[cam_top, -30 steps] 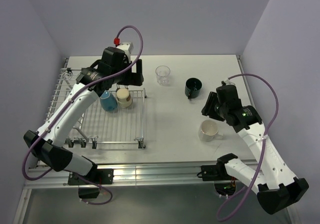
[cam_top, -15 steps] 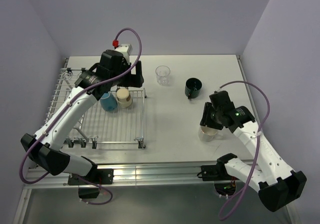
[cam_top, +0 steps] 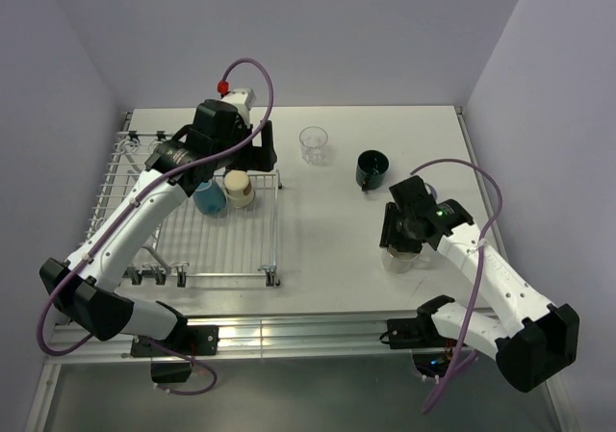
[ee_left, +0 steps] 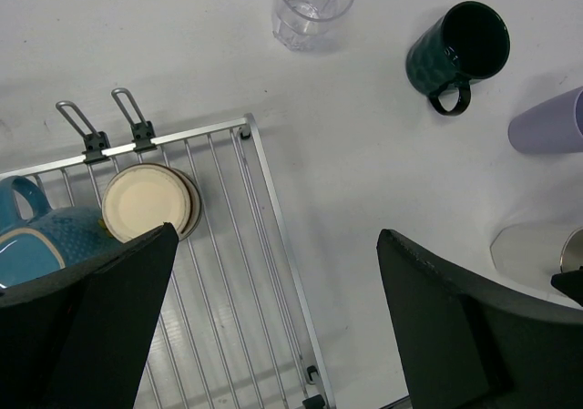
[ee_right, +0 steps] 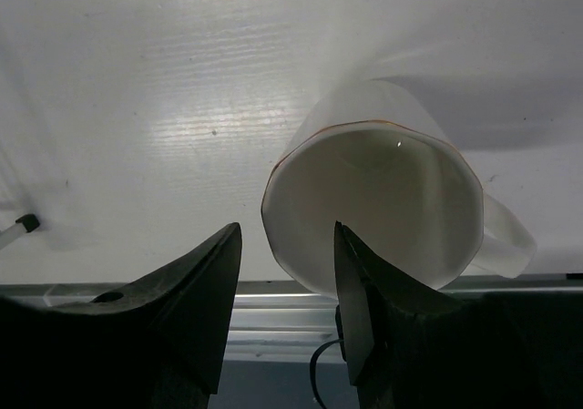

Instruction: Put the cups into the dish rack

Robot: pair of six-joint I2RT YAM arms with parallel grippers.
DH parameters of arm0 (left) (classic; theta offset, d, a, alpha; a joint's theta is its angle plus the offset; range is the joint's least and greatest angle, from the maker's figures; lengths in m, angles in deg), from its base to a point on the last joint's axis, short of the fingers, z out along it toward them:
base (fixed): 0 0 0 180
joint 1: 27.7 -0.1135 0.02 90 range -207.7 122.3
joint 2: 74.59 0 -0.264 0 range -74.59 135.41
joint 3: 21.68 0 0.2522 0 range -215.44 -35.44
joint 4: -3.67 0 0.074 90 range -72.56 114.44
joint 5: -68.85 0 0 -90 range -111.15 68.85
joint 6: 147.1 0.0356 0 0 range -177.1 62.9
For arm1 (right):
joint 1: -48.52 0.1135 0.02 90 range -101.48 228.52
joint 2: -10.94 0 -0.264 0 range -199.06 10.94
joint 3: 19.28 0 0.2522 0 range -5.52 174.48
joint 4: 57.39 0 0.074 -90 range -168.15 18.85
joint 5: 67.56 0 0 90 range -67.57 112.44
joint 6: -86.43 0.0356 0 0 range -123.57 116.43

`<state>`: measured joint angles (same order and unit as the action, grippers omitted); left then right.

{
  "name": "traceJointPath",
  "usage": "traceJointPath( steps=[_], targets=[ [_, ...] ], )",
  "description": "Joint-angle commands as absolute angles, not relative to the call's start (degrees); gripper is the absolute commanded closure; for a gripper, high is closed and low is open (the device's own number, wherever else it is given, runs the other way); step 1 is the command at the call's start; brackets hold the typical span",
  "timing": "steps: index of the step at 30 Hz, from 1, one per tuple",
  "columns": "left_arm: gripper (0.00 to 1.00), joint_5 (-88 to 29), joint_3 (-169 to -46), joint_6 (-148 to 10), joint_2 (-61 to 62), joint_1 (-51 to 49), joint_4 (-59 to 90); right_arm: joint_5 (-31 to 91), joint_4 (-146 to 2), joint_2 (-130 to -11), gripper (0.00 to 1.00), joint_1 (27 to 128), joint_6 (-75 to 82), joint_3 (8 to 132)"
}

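White table (cam_top: 318, 230) carries the white mug (ee_right: 383, 199) upright at lower right of the overhead view, well apart from the rack (cam_top: 273, 230) at left. The right pincer (ee_right: 287, 236), fingers apart, seems to straddle the mug's wall opposite the handle. It should sink deeper and clamp squarely before lifting. The left pincer (ee_left: 278, 236) hangs apart and empty over the rack's corner.
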<state>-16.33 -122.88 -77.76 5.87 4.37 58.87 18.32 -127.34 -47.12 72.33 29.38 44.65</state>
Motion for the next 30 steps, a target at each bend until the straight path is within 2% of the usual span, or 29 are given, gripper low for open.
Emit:
traceJointPath(
  steps=[1,5,11,20,25,30],
  targets=[
    [0.01,-16.2,-122.6,-77.9,3.2,4.7,56.8,16.5,-124.9,-47.9,0.47,72.9,30.4,43.8],
    [0.01,-16.3,-122.3,-78.1,2.5,4.7,56.9,16.3,-123.3,-49.1,0.49,72.9,30.5,42.4],
    [0.01,-15.8,-122.1,-78.3,1.3,4.7,57.4,16.6,-121.8,-51.2,0.6,72.8,30.0,42.6],
    [0.01,-16.2,-121.8,-78.2,-0.4,4.7,57.7,18.6,-120.3,-52.5,1.0,72.8,28.8,42.6],
    [0.01,-17.6,-119.9,-78.8,-1.8,4.8,56.5,18.7,-122.7,-51.2,1.0,72.8,27.1,47.3],
    [0.01,-21.8,-118.2,-79.9,-3.5,4.7,53.3,27.7,-124.2,-51.8,1.0,72.8,26.3,60.5]
  ],
)
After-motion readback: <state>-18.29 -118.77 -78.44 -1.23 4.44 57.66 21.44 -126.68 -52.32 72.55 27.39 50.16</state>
